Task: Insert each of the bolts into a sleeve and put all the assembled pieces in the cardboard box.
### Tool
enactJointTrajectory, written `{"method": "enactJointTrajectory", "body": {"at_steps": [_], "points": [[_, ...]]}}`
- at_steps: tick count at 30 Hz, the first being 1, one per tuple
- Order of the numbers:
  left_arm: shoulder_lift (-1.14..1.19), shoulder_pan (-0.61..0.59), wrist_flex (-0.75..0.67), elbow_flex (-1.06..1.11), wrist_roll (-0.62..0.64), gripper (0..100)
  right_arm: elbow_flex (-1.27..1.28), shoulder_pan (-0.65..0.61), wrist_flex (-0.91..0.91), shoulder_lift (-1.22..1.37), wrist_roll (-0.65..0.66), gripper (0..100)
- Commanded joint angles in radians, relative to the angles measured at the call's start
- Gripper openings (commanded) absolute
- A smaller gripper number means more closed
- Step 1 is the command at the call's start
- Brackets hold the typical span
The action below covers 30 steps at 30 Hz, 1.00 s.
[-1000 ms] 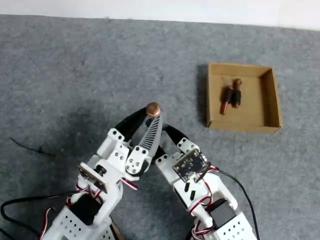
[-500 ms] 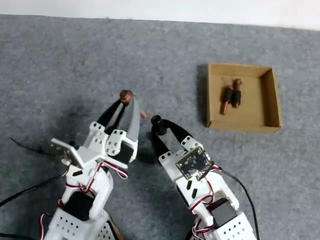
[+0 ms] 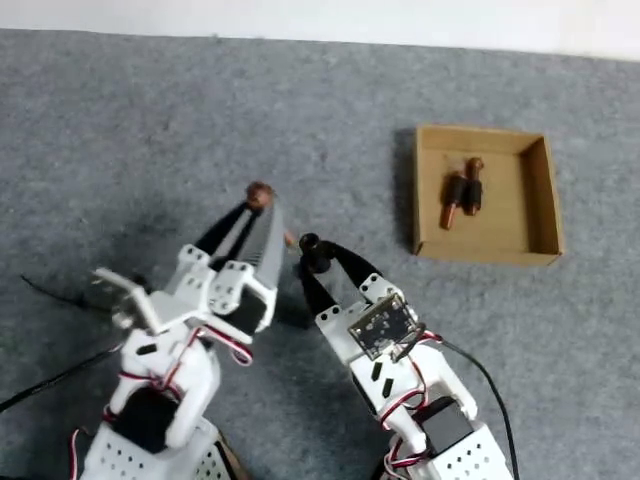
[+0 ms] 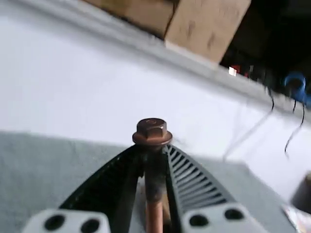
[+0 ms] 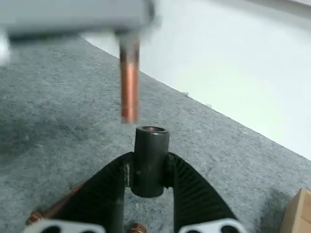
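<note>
High view: the left gripper (image 3: pixel 258 203) stands over the grey, carpet-like table (image 3: pixel 120 130). Its jaws are clamped on a copper bolt (image 3: pixel 259 193), and the bolt's flanged hex head sits just past the fingertips. Just beside it, on the side towards the cardboard box (image 3: pixel 553 205), is the right gripper (image 3: pixel 312 252). Its jaws are clamped on a short black sleeve (image 3: pixel 310 243), which is held upright with its open bore facing up. Bolt and sleeve are near each other but apart.

In the left wrist view the bolt's shank runs back from the head between the two ribbed jaws. In the right wrist view the shank hangs tip-down close to the sleeve's mouth, a little off to one side and not inside it. Below the right jaws a copper-coloured piece (image 5: pixel 48 213) lies on the table; I cannot tell exactly what it is.

The cardboard box sits flat on the table, well apart from both grippers. It holds two assembled pieces (image 3: pixel 460 195), copper bolts in black sleeves, lying side by side and touching. A thin black cable (image 3: pixel 60 295) lies on the table on the left arm's side.
</note>
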Motion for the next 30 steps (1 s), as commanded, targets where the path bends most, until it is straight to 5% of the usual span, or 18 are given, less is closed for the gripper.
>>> {"method": "enactJointTrajectory", "body": {"at_steps": [1, 11, 30], "points": [[-0.025, 0.012, -0.028, -0.073, 0.008, 0, 0.119, -0.013, 0.002, -0.016, -0.006, 0.4], [-0.025, 0.147, -0.169, 0.133, 0.008, 0, 0.119, -0.015, 0.002, -0.016, -0.006, 0.4], [-0.022, 0.148, -0.17, 0.166, 0.006, 0, 0.119, -0.01, 0.002, -0.018, -0.006, 0.4]]}}
